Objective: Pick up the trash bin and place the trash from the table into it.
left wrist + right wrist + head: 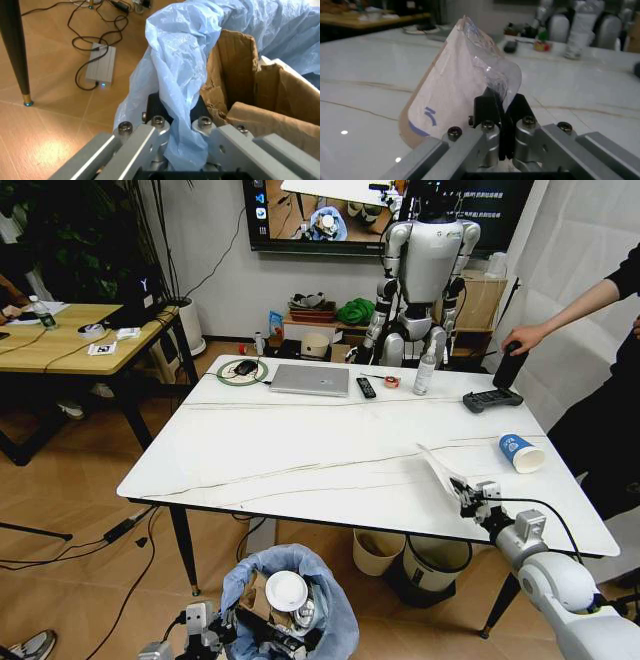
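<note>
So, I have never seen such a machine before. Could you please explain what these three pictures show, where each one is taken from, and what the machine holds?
It is a wheeled robot with two arms. The big picture comes from a camera on its head, looking down at the table. The other two come from cameras on its wrists.

The left gripper, low by the floor, is shut on the blue bag of the trash bin, which already holds torn cardboard and a white disc.

The right gripper is shut on a clear plastic package at the table's near right edge.

On the table lie a blue paper cup, a laptop, a remote and a game controller.
</note>
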